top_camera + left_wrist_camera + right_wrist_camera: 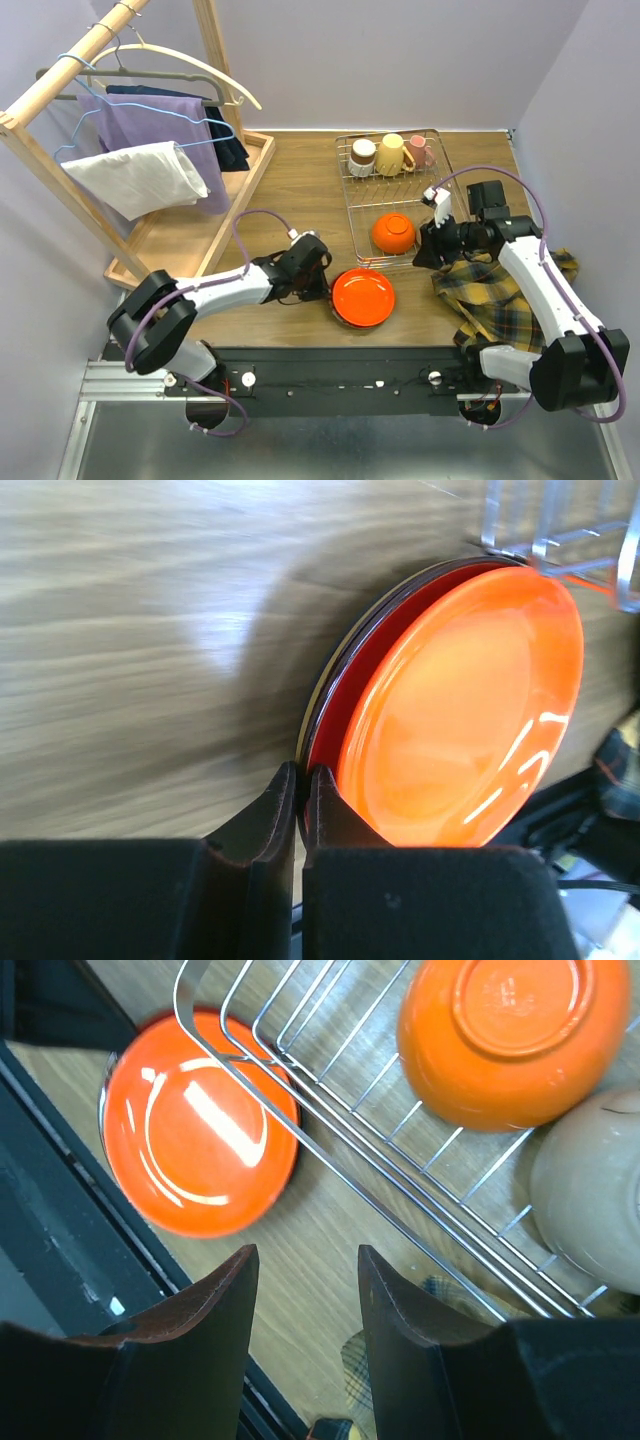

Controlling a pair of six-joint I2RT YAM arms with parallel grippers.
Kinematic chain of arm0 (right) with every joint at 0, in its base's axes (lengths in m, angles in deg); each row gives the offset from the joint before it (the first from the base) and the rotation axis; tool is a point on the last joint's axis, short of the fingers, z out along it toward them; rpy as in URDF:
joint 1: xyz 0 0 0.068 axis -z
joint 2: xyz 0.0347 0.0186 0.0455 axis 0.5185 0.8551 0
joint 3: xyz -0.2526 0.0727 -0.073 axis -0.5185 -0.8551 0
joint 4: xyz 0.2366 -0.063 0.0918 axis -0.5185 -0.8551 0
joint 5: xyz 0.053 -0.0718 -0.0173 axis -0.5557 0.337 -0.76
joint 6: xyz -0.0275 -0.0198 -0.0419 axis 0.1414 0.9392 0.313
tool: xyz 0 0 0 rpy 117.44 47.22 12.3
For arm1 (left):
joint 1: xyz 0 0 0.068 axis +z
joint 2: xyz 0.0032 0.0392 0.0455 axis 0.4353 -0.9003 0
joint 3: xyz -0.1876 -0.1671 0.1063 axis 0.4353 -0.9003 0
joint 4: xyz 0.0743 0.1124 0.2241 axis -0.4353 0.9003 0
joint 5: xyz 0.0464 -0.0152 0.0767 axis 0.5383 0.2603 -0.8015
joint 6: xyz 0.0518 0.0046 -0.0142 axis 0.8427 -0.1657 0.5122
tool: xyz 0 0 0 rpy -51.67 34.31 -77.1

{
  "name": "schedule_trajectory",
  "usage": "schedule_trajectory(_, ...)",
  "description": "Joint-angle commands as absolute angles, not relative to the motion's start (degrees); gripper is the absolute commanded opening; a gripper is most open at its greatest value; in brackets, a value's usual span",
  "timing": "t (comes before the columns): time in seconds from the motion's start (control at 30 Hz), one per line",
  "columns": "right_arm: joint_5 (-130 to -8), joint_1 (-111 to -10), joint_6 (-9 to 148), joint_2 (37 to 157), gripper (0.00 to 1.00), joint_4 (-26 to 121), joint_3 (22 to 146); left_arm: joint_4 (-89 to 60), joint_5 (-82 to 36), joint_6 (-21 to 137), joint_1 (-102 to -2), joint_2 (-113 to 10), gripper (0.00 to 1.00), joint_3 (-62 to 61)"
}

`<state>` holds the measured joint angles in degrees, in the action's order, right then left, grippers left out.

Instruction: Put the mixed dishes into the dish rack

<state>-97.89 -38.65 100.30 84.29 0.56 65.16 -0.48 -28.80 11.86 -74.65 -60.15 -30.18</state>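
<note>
The silver wire dish rack [358,205] stands at the back middle of the table. It holds a cream cup [362,156], a yellow mug [390,154], a pink mug [420,150] and an upturned orange bowl [394,232]. An orange-red plate [363,296] with a darker rim under it lies on the table just in front of the rack. My left gripper [326,286] is shut on its left rim [322,742]. My right gripper [424,246] is open and empty, hovering over the rack's front right corner [330,1090]. The right wrist view also shows the plate [195,1125], the orange bowl [515,1035] and a beige bowl [590,1210].
A plaid cloth [500,295] lies crumpled at the front right under my right arm. A wooden clothes-rack tray [180,235] with hanging clothes fills the left side. The black base rail [340,375] runs along the table's near edge.
</note>
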Motion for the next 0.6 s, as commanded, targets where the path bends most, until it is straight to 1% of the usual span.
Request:
schedule_trajectory(0.0,-103.56,-38.35,93.43,86.53,0.52,4.15,65.6,11.36,-33.17,20.72,-70.28,-57.03,0.0,-35.99)
schedule_trajectory(0.1,-107.95,-38.88,83.93,85.84,0.52,10.56,62.37,11.98,-33.96,22.57,-69.31,-52.9,0.0,-38.99)
schedule_trajectory(0.13,-106.57,-40.53,80.58,85.31,0.52,15.45,61.22,12.07,-34.14,23.27,-69.14,-52.1,0.0,-39.52)
schedule_trajectory(0.23,-105.07,-43.17,71.78,83.64,0.52,21.1,57.61,12.07,-35.02,25.2,-68.26,-49.91,0.0,-41.37)
schedule_trajectory(0.27,-102.19,-46.15,70.37,83.46,0.52,21.12,57.25,11.9,-34.85,25.73,-67.91,-49.73,0.0,-41.81)
schedule_trajectory(0.4,-98.3,-51.88,59.41,80.92,0.52,23.31,53.39,9.01,-33.62,27.13,-67.56,-50.07,0.0,-43.04)
schedule_trajectory(0.43,-97.6,-52.32,57.8,80.56,0.52,23.84,52.08,8.3,-33.44,27.58,-67.56,-50.51,0.05,-42.96)
schedule_trajectory(0.53,-94.53,-53.38,54.45,81.43,0.53,24.46,50.14,7.07,-33.88,29.25,-67.47,-51.48,0.1,-42.25)
schedule_trajectory(0.57,-91.56,-53.47,53.84,82.31,0.54,24.73,48.83,6.89,-33.96,29.51,-67.47,-51.83,0.11,-42.08)
